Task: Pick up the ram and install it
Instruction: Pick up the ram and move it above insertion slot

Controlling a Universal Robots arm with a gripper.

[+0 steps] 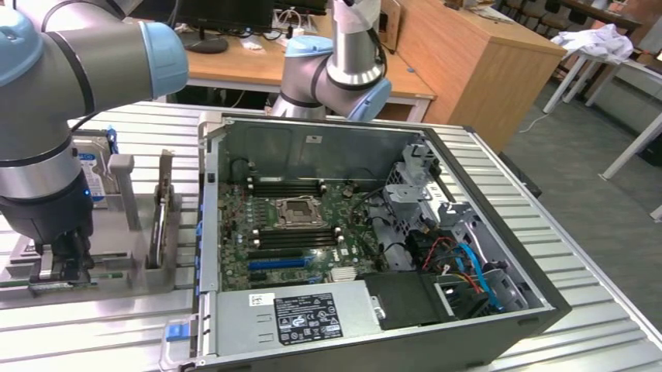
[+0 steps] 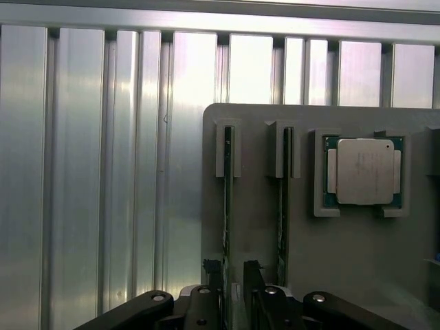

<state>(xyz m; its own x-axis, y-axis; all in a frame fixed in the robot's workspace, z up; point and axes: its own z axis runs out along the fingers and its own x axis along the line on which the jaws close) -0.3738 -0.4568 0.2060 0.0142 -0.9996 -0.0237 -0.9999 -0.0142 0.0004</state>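
The ram (image 2: 227, 206) is a thin green stick standing on edge in a slot of the grey holder (image 2: 309, 254). A second stick like it (image 2: 282, 206) stands in the neighbouring slot. My gripper (image 2: 232, 275) is lowered over the near end of the first stick, one finger on each side of it. The jaws are open, with a small gap still showing beside the stick. In the exterior view the gripper (image 1: 64, 271) is down on the holder at the exterior view's left, beside the open computer case (image 1: 538, 310).
A square metal CPU chip (image 2: 364, 170) lies in a recess of the holder. A blue-labelled hard drive (image 1: 91, 174) stands behind the arm. The motherboard (image 1: 259, 260), with dark memory slots (image 1: 294, 240) and a CPU socket (image 1: 294, 209), lies in the case. Ribbed aluminium tabletop (image 2: 89, 172) surrounds the holder.
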